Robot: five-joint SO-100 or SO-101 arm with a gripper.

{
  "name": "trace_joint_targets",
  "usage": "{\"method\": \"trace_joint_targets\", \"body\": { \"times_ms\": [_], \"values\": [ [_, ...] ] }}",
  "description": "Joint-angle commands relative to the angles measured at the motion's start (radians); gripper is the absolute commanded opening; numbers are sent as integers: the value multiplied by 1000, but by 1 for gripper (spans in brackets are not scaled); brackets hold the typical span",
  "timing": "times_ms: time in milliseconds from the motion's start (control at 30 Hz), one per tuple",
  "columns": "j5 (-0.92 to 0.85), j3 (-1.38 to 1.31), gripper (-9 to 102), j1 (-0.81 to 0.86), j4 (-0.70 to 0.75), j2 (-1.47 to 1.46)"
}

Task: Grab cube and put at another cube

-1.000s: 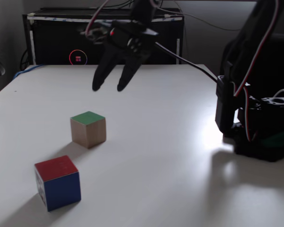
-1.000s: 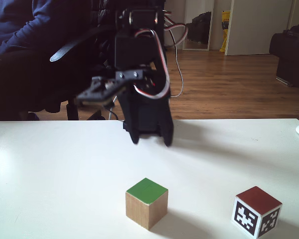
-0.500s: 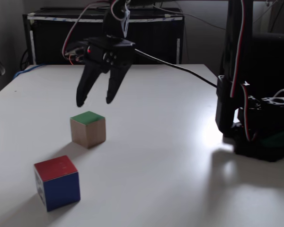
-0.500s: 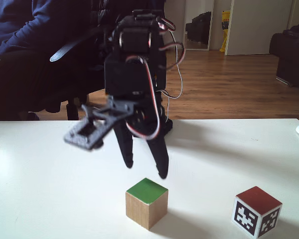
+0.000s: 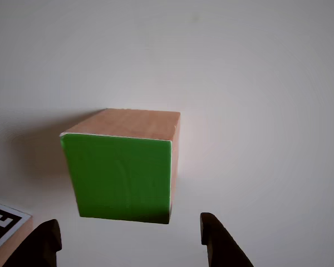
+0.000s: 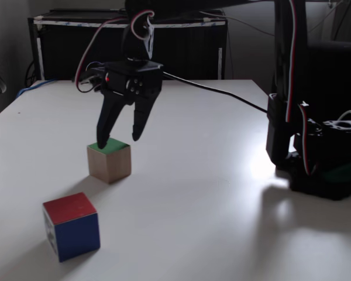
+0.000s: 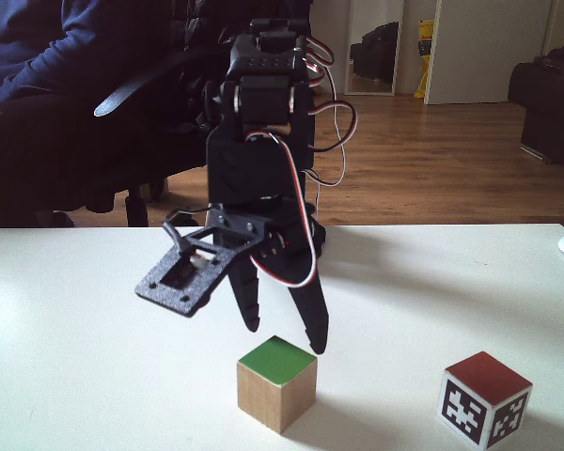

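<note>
Another cube [image 5: 3, 225] (marker face) cropped at the other view's corner.

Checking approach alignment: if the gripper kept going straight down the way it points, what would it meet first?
Most likely the green-faced cube: the open gripper hangs just above it, fingers straddling its top in the other view, though exact centring is unclear.

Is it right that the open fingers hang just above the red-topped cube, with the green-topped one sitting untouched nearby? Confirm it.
Not quite. The open gripper hangs just above the green-topped cube, not the red-topped one. Both fixed views show its fingers over the green face, while the red-topped cube sits untouched nearby on the table.
</note>
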Motion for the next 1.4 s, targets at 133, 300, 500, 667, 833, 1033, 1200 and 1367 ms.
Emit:
{"method": "trace_joint_targets", "body": {
  "times_ms": [133, 300, 500, 667, 833, 1033, 1200, 1367],
  "values": [
    [-12, -44, 38, -8, -48, -17],
    [-15, -54, 38, -8, -66, -49],
    [-20, -60, 38, -8, -89, -66],
    [-25, -81, 38, -3, -95, -83],
    [-31, -130, 38, 9, -97, -127],
    [-29, -189, 36, 20, -97, -201],
    [-31, -218, 26, 18, -92, -242],
    [-34, -227, 16, 12, -89, -242]
  ]
}}
